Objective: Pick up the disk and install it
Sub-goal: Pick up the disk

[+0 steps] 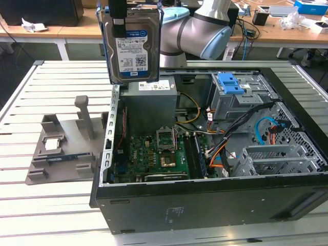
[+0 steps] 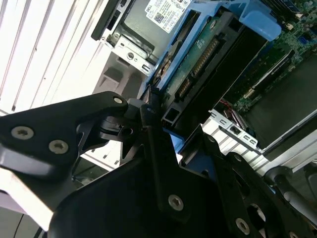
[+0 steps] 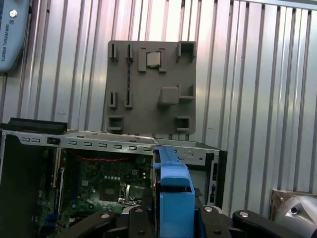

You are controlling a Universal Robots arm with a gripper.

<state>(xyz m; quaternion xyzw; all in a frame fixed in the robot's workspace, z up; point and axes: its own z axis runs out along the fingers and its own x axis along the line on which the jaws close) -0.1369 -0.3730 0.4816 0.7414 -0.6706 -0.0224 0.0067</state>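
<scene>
The disk (image 1: 130,43) hangs in the air, upright, with its blue-and-white label turned to the exterior camera and its bright blue frame around the edges. It is above the corner of the open computer case (image 1: 205,205) where the power supply (image 1: 151,97) sits, and it touches nothing below. The gripper (image 1: 117,10) holds it by the top edge. In the first wrist view I see the black fingers (image 3: 141,220) on both sides of the blue frame, closed against it, so I judge the grip is firm. I think it is held so high and vertical so that it clears the case wall and the cables inside. The drive cage (image 1: 230,84) with the blue top sits inside the case, well apart from the disk. On the slatted table (image 1: 31,102), beside the case, lies a grey fixture (image 1: 61,154) with a small silver chip (image 1: 51,144) in one pocket. About writing: the disk label carries lines of print and a barcode block, and the power supply has a white printed label, but I do not read them out.
</scene>
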